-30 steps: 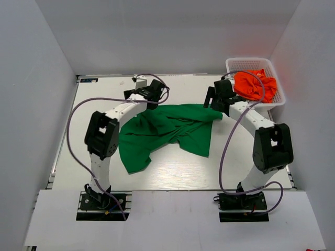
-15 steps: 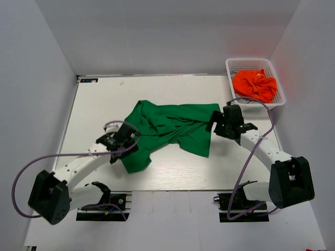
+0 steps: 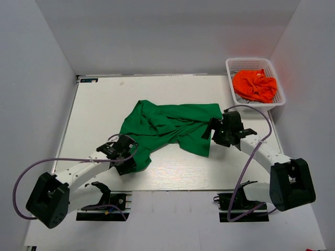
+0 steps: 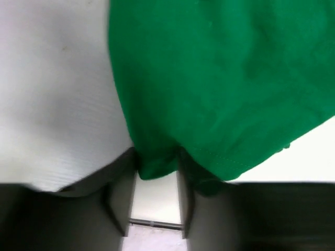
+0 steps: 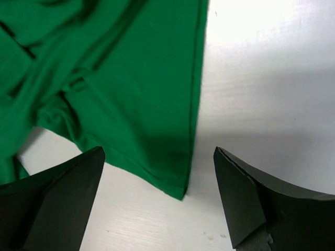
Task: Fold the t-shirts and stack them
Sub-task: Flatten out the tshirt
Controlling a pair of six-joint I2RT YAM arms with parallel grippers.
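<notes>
The green t-shirt (image 3: 167,125) lies crumpled and spread across the middle of the table. My left gripper (image 3: 125,159) is at its near-left hem. In the left wrist view the fingers are closing around a small fold of the green cloth (image 4: 157,167), and the rest of the shirt (image 4: 220,78) fills the upper part of the view. My right gripper (image 3: 212,133) hovers open over the shirt's near-right corner (image 5: 183,196), with the green cloth (image 5: 131,78) between and beyond its wide-spread fingers. The orange t-shirt (image 3: 255,85) is bunched inside the basket.
A white lattice basket (image 3: 250,60) stands at the far right corner of the table. Grey walls enclose the table on the left, back and right. Purple cables loop off both arms.
My left arm has slid a little nearer along the shirt's near-left hem and its jaws are closing on the cloth. The right gripper has shifted nearer over the near-right corner, still open.
</notes>
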